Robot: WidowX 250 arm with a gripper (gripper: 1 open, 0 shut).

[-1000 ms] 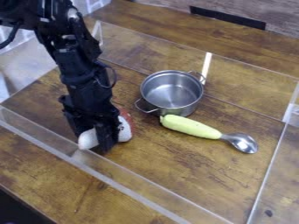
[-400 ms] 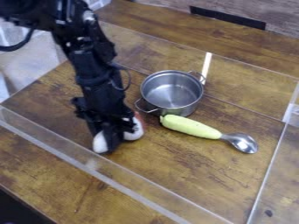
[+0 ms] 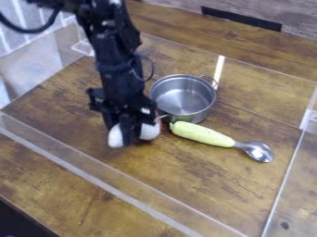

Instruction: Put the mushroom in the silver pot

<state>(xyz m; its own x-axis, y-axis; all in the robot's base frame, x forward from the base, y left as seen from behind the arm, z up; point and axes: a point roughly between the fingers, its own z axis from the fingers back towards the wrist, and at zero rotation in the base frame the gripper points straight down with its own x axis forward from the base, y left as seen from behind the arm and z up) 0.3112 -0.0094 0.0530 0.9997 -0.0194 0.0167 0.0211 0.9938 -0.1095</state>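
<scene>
Worn wooden table [image 3: 235, 190], clear acrylic walls [image 3: 74, 167]

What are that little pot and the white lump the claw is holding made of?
The silver pot looks like polished steel: shiny, with bright reflections inside. The mushroom in the gripper looks like matte white plastic or rubber, smooth and dull; the picture can't settle which.

From my feed, the gripper [image 3: 132, 130] fingers cover part of the mushroom [image 3: 120, 137], and motion blur softens both.
</scene>
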